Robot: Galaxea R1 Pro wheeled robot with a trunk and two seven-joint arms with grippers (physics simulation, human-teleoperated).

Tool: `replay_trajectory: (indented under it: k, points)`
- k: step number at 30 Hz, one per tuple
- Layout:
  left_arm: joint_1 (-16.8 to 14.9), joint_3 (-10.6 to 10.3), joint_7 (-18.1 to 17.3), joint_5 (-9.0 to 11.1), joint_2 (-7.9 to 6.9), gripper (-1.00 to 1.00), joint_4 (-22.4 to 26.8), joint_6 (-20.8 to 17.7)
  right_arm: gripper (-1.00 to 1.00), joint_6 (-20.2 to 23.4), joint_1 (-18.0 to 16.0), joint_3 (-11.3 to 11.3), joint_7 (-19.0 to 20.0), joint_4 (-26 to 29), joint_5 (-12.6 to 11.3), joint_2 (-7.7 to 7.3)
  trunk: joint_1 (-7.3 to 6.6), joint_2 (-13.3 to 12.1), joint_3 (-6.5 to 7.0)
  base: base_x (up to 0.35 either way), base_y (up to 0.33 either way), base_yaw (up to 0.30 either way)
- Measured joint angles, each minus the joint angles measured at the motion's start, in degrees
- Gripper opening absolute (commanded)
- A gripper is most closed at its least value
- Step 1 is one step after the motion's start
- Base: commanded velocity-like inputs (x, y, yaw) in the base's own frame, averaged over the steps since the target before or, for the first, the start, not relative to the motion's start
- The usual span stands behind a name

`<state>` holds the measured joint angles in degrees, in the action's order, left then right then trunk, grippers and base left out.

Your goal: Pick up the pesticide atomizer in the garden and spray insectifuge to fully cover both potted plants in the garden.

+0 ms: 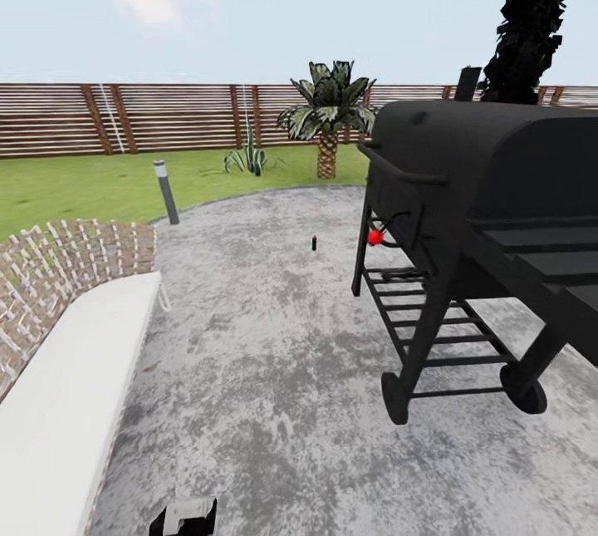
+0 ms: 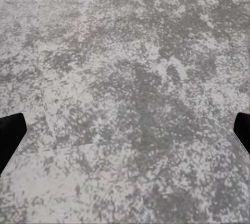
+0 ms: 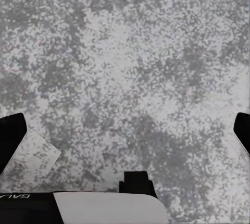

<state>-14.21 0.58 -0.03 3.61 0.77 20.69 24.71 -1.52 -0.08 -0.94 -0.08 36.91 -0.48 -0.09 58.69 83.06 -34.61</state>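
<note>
Your left claw [image 2: 125,130] is spread wide over mottled grey paving [image 2: 125,52], its dark fingertips [image 2: 10,133] sitting at opposite edges of the left wrist view with nothing between them. Your right claw [image 3: 125,130] is spread the same way above the same stone, empty, with a piece of the robot's white and black body [image 3: 109,203] below it in that view.

From the head camera, you are on the round grey patio [image 1: 266,370]. A small dark upright object with a spot of red [image 1: 315,243] stands on the paving well ahead of you, left of the black barrel grill [image 1: 482,212]; it is too small for you to tell whether it is the pesticide atomizer. A white bench [image 1: 66,403] with an open woven back runs along your left. Beyond the patio lie lawn [image 1: 83,183], a grey post light [image 1: 166,191], a spiky striped plant [image 1: 247,158], a small palm [image 1: 328,116] and the brown slatted fence [image 1: 166,116]. A dark scaly trunk [image 1: 531,12] rises behind the grill.
</note>
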Motion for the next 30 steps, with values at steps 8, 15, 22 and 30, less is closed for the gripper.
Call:
replay_trajectory:
  k: [8,15,22,30]
  points:
    - [0.00,0.00,0.00,0.00,0.00,1.00,0.00,0.00,1.00,0.00,0.00,0.00,0.00,0.00,0.00,0.00,0.00,0.00,0.70,0.338,0.010,0.000]
    - [0.00,0.00,0.01,0.00,0.00,1.00,0.01,0.00,1.00,0.00,0.00,0.02,0.00,-0.01,0.00,0.00,0.00,0.00,1.31,0.317,0.150,0.000]
    - [0.01,0.00,0.01,0.00,0.00,1.00,0.01,0.00,1.00,0.00,0.00,0.02,0.00,-0.01,-0.04,0.00,0.00,0.00,1.91,0.310,0.178,0.000]
    - [0.02,0.00,0.01,0.00,0.01,1.00,0.01,0.00,1.00,0.00,0.00,0.01,0.00,-0.01,-0.08,0.00,0.00,0.00,2.61,0.309,0.162,0.000]
